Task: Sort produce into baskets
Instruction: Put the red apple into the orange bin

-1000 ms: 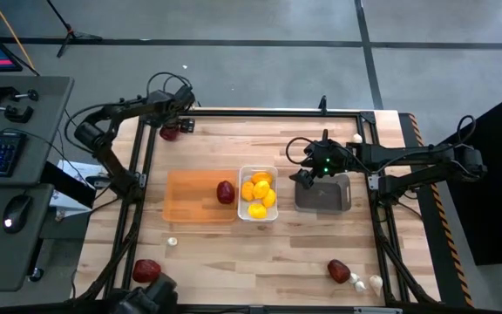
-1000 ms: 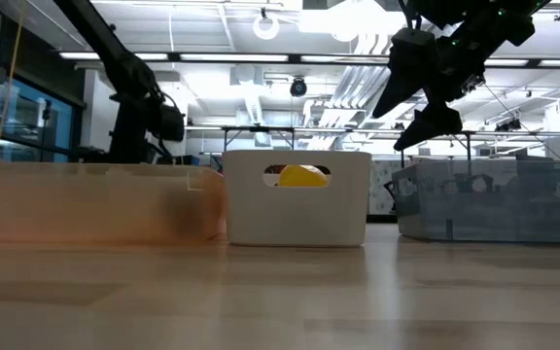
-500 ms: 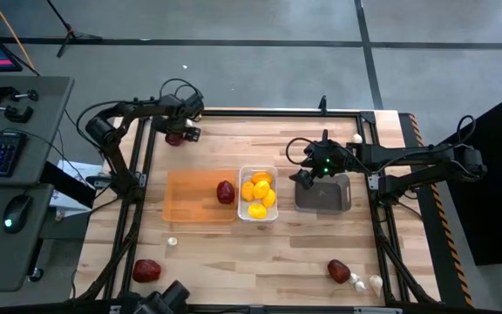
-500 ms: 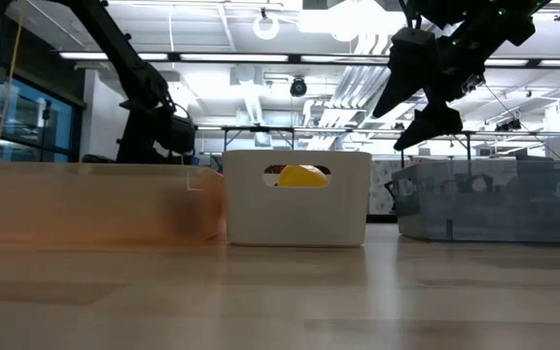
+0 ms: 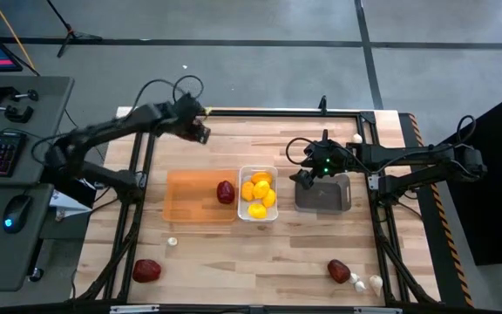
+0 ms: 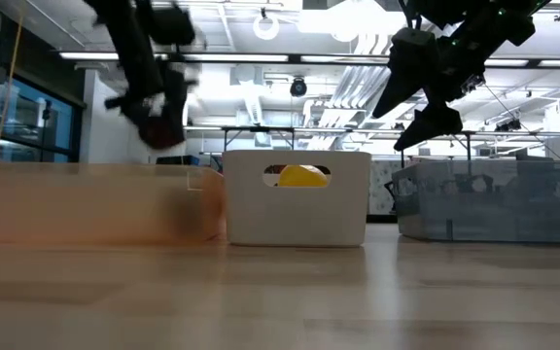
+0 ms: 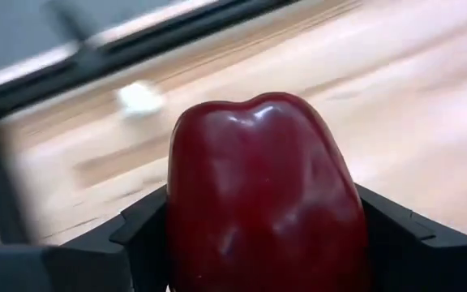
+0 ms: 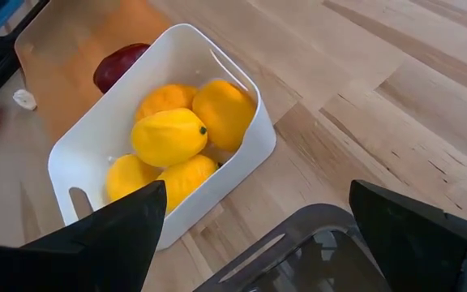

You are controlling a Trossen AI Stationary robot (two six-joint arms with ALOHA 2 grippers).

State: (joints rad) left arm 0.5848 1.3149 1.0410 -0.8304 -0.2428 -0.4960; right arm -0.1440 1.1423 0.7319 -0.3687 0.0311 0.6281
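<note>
My left gripper is high above the table's far left part, shut on a dark red rounded piece; both also show in the low view. My right gripper hangs open and empty over the left end of the dark grey bin; it also shows in the low view. The white bin holds several yellow lemon-like pieces. One dark red piece lies in the orange tray. My left gripper pinches the dark red piece by two opposite sides between its two fingers. The piece fills the gap between them. It is lifted clear of the table.
Loose on the table: a dark red piece and a white bulb at the near left, a dark red piece with two white bulbs at the near right, and one bulb at the far right.
My left gripper has risen from near table height at the far left edge and gone a little toward the right, carrying the dark red piece up clear of the table. My right gripper has kept still.
</note>
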